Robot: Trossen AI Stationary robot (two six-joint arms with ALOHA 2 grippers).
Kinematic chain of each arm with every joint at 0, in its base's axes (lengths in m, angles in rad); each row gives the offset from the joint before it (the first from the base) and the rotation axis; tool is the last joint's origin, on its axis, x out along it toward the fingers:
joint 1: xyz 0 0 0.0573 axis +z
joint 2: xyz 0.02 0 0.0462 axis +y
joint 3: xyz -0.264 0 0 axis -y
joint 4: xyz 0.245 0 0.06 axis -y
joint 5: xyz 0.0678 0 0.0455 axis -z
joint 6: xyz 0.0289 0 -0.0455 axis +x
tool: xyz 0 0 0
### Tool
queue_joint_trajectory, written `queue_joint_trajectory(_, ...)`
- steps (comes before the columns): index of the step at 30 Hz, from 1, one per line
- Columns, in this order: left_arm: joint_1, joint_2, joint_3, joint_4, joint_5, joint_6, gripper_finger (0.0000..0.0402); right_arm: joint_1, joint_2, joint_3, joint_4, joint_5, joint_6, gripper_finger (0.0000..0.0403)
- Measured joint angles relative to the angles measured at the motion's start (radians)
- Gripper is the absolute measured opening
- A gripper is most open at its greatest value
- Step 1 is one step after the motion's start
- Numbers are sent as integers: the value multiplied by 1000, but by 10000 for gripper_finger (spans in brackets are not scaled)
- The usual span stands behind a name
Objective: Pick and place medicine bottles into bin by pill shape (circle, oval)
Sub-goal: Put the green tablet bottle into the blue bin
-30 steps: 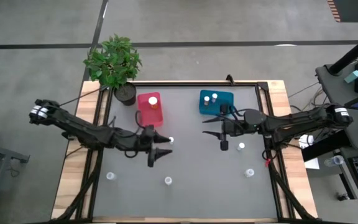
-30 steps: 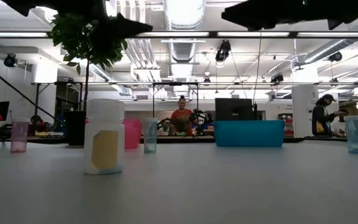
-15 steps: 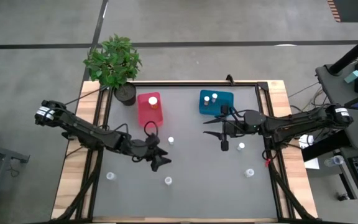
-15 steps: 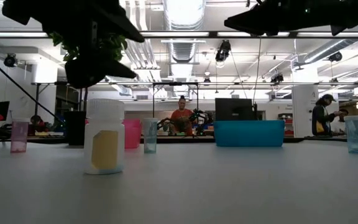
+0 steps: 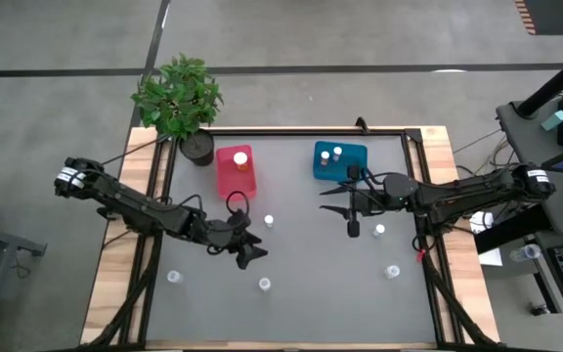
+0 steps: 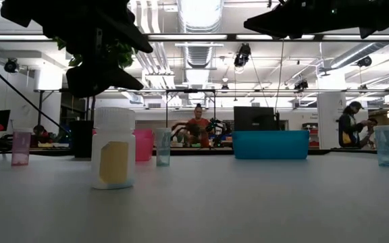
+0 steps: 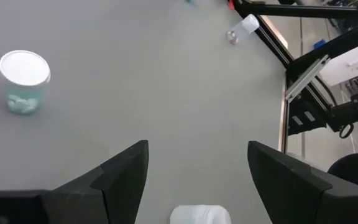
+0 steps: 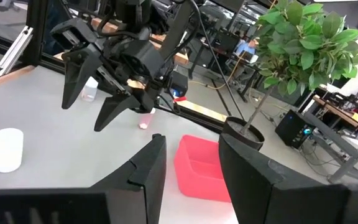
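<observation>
Several small medicine bottles with white caps stand on the grey table. One bottle is near the front, and my open left gripper hangs just behind it. In the left wrist view a white cap shows low between the spread fingers. Another bottle stands behind that gripper. My right gripper is open and empty in front of the teal bin, with a bottle beside it. The pink bin holds one bottle.
A potted plant stands at the back left corner beside the pink bin. More bottles stand at the front left and on the right. People are in the room beyond the table.
My left gripper has moved toward the table's front and come down over the near bottle. The right arm has stayed in place.
</observation>
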Motion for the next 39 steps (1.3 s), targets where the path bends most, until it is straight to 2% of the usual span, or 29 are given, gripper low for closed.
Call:
queue_joint_trajectory(8, 1, 0, 0, 0, -13, 6, 256, 0, 0, 0, 0, -2, 14, 133)
queue_joint_trajectory(12, 2, 0, 0, 1, -14, 6, 256, 0, 1, 5, -7, -42, 15, 124)
queue_joint_trajectory(13, 4, 0, -1, 1, -14, 7, 256, 1, 1, 16, -4, -14, 3, 121)
queue_joint_trajectory(16, 10, 0, -1, 1, -14, 7, 256, -8, -3, 53, 18, 159, -10, 109)
queue_joint_trajectory(18, 12, 0, -1, 1, -14, 7, 256, -9, -5, 61, -4, 183, -23, 100)
queue_joint_trajectory(19, 13, 0, -1, 1, -14, 6, 256, -8, -4, 61, -19, 166, -30, 96)
queue_joint_trajectory(23, 14, 0, -1, 1, -14, 7, 256, -5, 0, 48, -100, -22, -27, 77)
queue_joint_trajectory(27, 21, 0, -1, 1, -14, 3, 256, -4, -1, 40, -87, 3, -9, 60)
queue_joint_trajectory(35, 20, 7, 24, -5, -14, 5, 247, -4, -38, 42, -56, 3, -81, 43)
queue_joint_trajectory(39, 23, 7, 71, -111, -28, 4, 237, -4, -63, 42, -32, 1, -108, 43)
